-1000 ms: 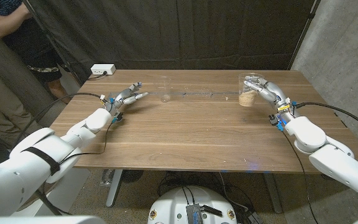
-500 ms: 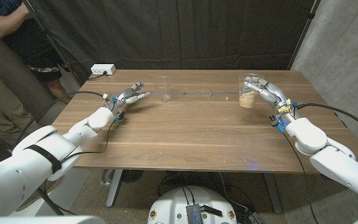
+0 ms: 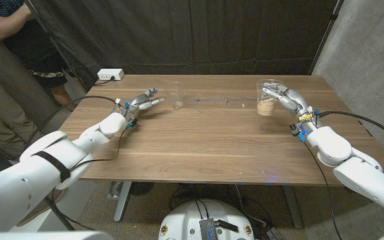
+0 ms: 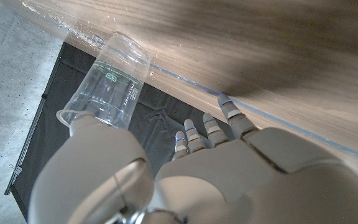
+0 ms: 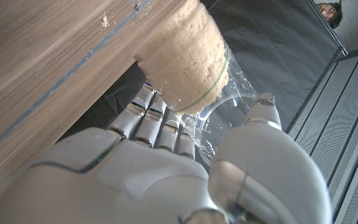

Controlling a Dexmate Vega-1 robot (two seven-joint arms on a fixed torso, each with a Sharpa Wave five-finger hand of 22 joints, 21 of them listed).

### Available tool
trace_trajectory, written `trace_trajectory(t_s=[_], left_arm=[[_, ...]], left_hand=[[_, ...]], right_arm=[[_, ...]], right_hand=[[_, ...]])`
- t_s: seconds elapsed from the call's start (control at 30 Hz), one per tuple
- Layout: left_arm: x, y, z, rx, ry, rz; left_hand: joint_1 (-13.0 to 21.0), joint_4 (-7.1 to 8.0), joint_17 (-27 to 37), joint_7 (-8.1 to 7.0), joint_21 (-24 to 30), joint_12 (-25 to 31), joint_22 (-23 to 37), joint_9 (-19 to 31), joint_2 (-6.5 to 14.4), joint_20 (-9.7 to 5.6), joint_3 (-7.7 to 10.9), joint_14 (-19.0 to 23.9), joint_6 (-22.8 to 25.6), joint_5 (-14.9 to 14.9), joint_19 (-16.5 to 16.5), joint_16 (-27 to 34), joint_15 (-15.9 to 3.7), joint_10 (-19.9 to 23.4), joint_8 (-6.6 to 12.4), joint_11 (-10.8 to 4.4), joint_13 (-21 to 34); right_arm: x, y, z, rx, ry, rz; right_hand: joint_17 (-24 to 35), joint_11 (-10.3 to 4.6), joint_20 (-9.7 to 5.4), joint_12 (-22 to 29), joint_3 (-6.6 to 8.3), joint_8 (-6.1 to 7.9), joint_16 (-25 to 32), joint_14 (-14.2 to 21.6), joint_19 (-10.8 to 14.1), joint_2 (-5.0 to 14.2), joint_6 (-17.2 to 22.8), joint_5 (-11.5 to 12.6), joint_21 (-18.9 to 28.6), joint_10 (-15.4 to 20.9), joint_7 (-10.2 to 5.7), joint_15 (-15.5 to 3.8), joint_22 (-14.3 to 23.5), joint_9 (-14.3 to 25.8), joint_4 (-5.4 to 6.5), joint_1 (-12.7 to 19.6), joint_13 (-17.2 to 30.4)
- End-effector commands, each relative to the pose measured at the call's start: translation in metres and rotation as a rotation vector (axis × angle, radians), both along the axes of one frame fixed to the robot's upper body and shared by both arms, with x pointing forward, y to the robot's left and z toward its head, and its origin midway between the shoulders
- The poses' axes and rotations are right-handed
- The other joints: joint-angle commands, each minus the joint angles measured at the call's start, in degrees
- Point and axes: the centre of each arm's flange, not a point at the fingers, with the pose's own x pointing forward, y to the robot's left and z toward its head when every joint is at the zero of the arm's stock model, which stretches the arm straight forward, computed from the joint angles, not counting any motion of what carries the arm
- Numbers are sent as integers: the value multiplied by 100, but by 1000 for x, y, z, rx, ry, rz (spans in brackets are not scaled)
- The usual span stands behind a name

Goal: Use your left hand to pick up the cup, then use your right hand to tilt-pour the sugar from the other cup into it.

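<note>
**Clear cup untouched at far left, sugar cup gripped at far right**

Wooden worktop (image 3: 205, 143), seen from the head camera. Empty clear cup (image 3: 177, 95) stands upright on the far left part of the surface, close to a faint line running across the boards. Left hand (image 3: 143, 102) sits just left of that cup, fingers stretched toward it and spread, holding nothing; a small gap shows between fingertips and cup wall. Left wrist view confirms: the empty clear cup (image 4: 109, 81) stands on the wood ahead of the left hand (image 4: 185, 174), thumb to one side and fingers to the other, not closed around it.

Sugar cup (image 3: 267, 98) is held in the air above the far right of the worktop, clear plastic, with a tan layer of sugar in its base. Right hand (image 3: 287, 99) is wrapped around it from the right side. Right wrist view shows the sugar cup (image 5: 188, 59) with its base off the wood, fingers (image 5: 143, 121) on one side of the wall and thumb on the other, so the right hand (image 5: 166, 168) is gripping it. Cup looks upright in the head view.

White power strip (image 3: 110, 75) lies at the far left corner. A person (image 3: 5, 40) stands beyond the left edge, arms folded.
</note>
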Motion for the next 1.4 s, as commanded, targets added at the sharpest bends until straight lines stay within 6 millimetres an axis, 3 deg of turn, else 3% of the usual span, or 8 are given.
trace_trajectory(t_s=[0.03,1.4], left_arm=[[6,-13,2,-3,26,-8],[23,-70,13,28,77,-37]], left_hand=[[21,-13,5,-14,21,57,30,11,6,-12,-47,56,42,50,-26,34,-285,6,40,-8,9],[70,-3,8,-8,43,101,34,23,70,-17,-117,130,92,78,-14,60,-314,99,84,-16,-14]], right_arm=[[0,-5,-3,7,9,-4],[4,-27,-9,24,7,2]], right_hand=[[18,-17,-552,28,40,43,-20,50,9,35,57,9,-34,50,10,-985,15,32,-1,0,30],[68,-10,-557,15,57,31,-69,66,14,33,77,9,-49,56,2,-986,15,42,-11,-4,41]])
